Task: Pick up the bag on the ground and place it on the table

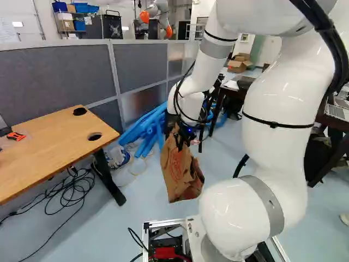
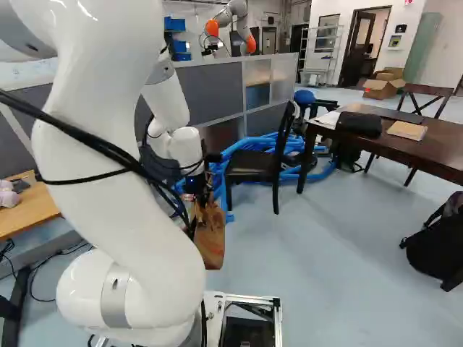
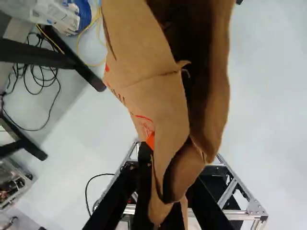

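My black two-finger gripper (image 3: 170,167) is closed on the crumpled rim of a brown paper bag with red print (image 1: 180,172), pinching paper between its pads. The bag hangs below it, apparently off the pale blue floor (image 1: 142,218), just beside a light wooden table with a black leg (image 1: 49,146), at the left of the left base view. I take that as the target. To carry it well, I should raise the bag's base above the tabletop edge, then swing over slowly, since thin paper could tear or sway. I'd lower it upright, short of the orange-and-black tool (image 1: 16,136), releasing only once the base bears.
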